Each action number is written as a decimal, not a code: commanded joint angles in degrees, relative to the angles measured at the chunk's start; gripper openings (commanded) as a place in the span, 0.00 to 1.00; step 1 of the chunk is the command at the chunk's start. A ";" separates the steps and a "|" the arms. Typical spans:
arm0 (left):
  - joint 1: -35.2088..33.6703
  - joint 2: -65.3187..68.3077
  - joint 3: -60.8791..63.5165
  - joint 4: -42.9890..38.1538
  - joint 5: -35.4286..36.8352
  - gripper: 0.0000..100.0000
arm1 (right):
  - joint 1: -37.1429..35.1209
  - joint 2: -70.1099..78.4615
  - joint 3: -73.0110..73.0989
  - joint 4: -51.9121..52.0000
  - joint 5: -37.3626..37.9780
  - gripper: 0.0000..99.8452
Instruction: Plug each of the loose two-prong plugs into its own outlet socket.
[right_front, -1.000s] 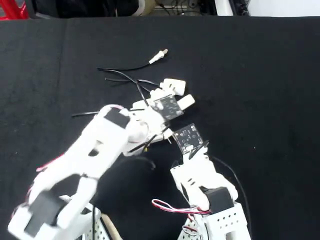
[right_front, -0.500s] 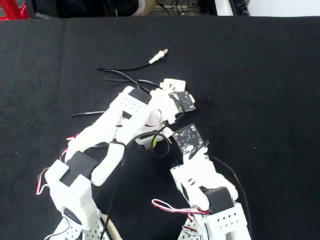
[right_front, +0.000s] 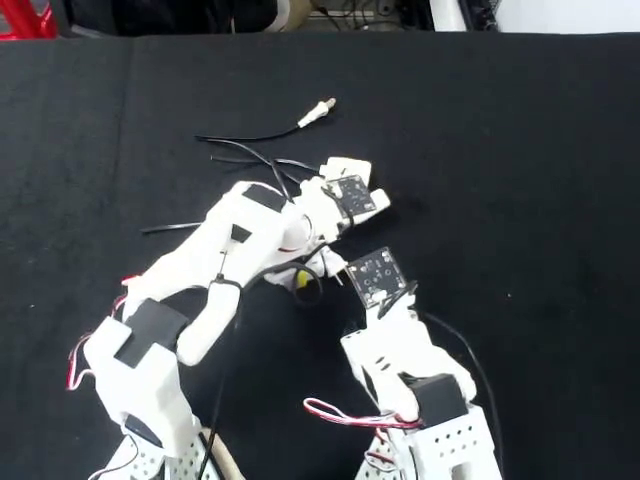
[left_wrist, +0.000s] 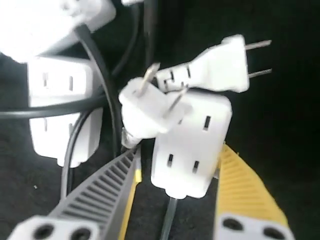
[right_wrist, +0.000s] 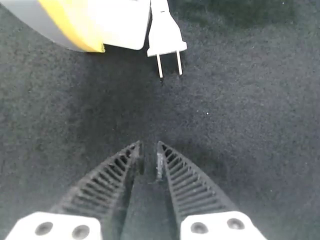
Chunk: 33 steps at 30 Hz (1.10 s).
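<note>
In the left wrist view my left gripper (left_wrist: 177, 157) stands open, its fingers on either side of a white outlet block (left_wrist: 192, 150). A round white two-prong plug (left_wrist: 150, 107) lies loose across that block's far end, prongs up. A flat white plug (left_wrist: 220, 65) lies just beyond, prongs out to the side. A second outlet block (left_wrist: 60, 110) lies beside them under black cables (left_wrist: 92, 65). My right gripper (right_wrist: 148, 146) is shut on nothing over bare cloth, a short way from a white plug (right_wrist: 165, 35) whose prongs face it.
A black cloth (right_front: 520, 150) covers the table. Another small plug (right_front: 320, 108) on a thin black cable lies at the far side. The left arm (right_front: 230, 260) stretches diagonally to the outlet cluster (right_front: 345, 170). The right arm (right_front: 400, 350) stands near the front edge.
The left arm has stretched out and turned its wrist over the outlet cluster, first rightward, then slightly back. The right arm has not moved.
</note>
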 joint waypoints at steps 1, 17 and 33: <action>-0.04 -0.35 0.84 -1.14 -0.18 0.19 | -0.53 -3.30 -0.22 0.09 -0.09 0.06; 1.80 -12.04 6.37 15.03 2.99 0.03 | -0.53 -3.30 -0.22 0.09 -0.09 0.06; -13.05 -50.73 44.44 10.20 -10.02 0.07 | -0.53 -3.30 -0.22 0.09 -0.09 0.06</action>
